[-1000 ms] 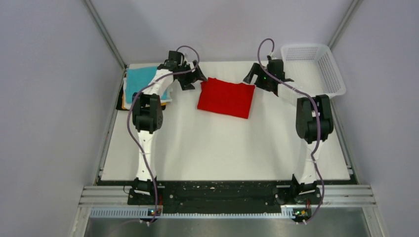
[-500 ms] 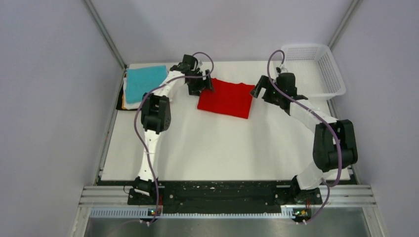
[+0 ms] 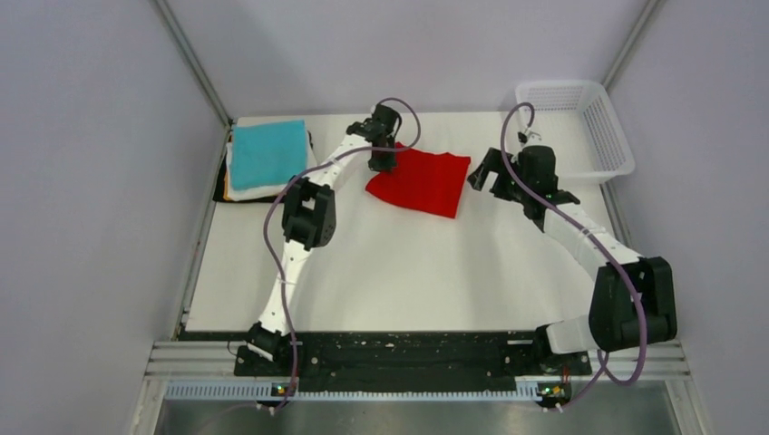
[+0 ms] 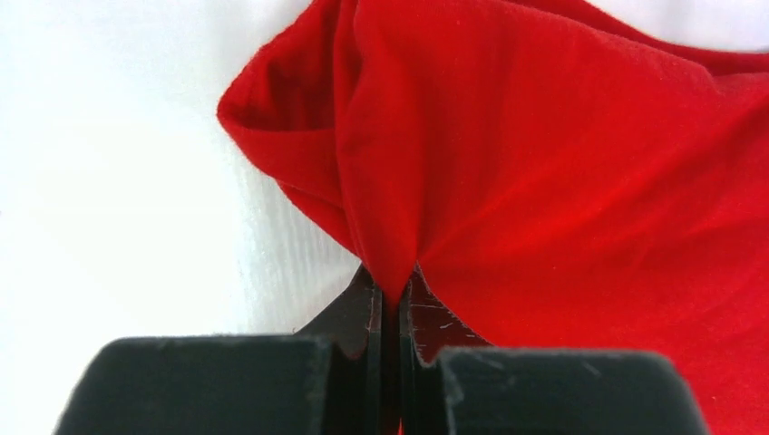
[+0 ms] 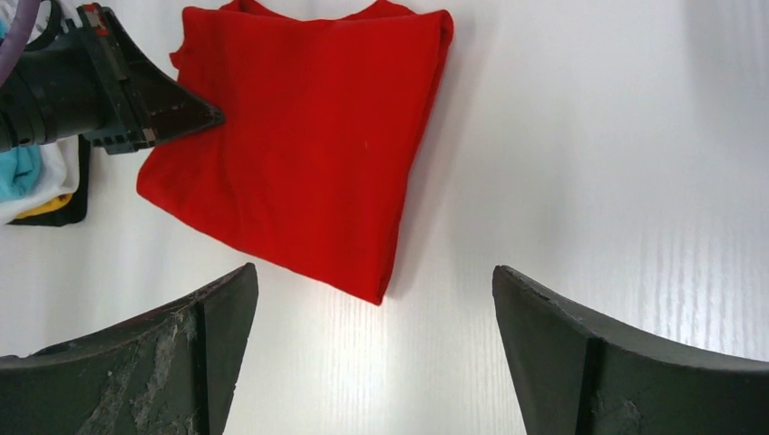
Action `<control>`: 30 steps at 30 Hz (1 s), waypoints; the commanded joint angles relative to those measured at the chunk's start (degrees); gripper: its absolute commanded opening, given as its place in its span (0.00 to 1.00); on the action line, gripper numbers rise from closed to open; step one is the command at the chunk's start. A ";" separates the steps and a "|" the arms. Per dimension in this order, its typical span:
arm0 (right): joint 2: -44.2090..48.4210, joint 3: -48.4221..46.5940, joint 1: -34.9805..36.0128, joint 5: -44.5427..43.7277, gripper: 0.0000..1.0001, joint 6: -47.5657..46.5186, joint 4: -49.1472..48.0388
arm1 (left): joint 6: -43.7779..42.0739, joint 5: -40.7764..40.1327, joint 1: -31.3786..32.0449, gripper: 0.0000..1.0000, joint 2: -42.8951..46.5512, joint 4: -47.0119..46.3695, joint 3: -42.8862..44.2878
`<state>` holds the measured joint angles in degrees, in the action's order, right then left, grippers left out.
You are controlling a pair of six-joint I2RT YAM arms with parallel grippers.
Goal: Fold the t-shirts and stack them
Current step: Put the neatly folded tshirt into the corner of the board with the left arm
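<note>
Two states: left gripper (image 4: 392, 288) clamps red tee (image 4: 562, 181), right gripper (image 5: 374, 269) gapes.

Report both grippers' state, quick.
Left gripper: shut, pinching a fold of the red t-shirt.
Right gripper: open, holding nothing.

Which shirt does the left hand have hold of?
The red t-shirt, lying alone mid-table: the left hand is shut on its left edge. The teal one lies far left, ungripped.
</note>
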<state>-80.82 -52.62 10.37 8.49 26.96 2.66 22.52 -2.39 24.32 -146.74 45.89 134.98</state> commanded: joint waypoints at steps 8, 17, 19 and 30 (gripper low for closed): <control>11.37 5.54 0.41 -6.82 0.99 -5.16 0.59 | -14.51 -18.41 -3.92 0.00 17.78 -5.42 -12.48; 14.43 6.91 0.36 -11.48 0.99 -6.74 0.88 | -24.98 -26.58 -7.41 0.00 25.33 -6.47 -13.57; 13.91 6.92 0.41 -11.40 0.99 -6.89 0.89 | -26.45 -26.10 -7.57 0.00 27.02 -6.39 -13.56; 12.54 6.80 0.42 -11.92 0.99 -6.99 1.13 | -30.15 -25.82 -9.75 0.00 33.16 -5.60 -8.73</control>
<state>-68.16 -45.74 10.37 -1.98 20.97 4.38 -5.80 -27.88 15.86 -119.20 42.06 122.39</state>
